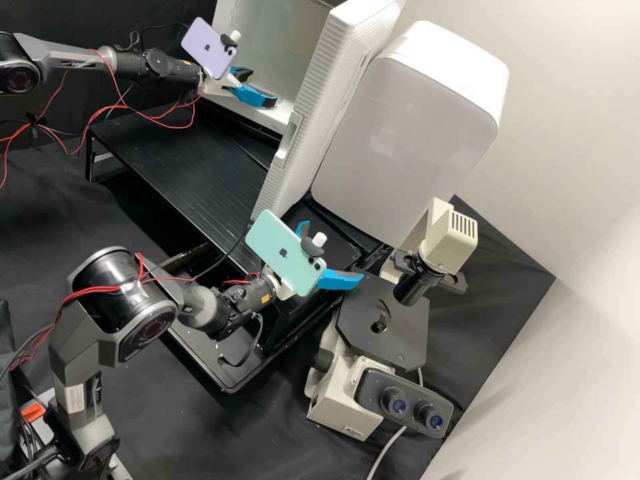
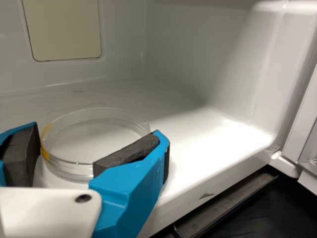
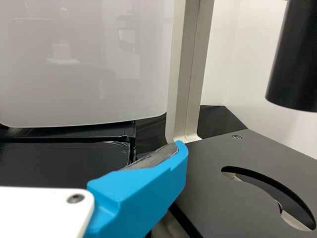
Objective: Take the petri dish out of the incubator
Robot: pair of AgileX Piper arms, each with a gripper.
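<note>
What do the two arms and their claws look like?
Both arms are dark grey with red cables. The left arm carries a lilac phone, the right arm a mint phone. The left claw and right claw are white and bright blue.

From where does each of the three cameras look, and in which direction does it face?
High view: fixed above the bench, looking forward and down on incubator, microscope, left hand and right hand.
Left wrist view: on the left arm, facing into the incubator at the dish; own hand shows.
Right wrist view: on the right arm, facing the door and stage; one own finger shows.
Shared: high and right wrist views both show the stage.
</note>
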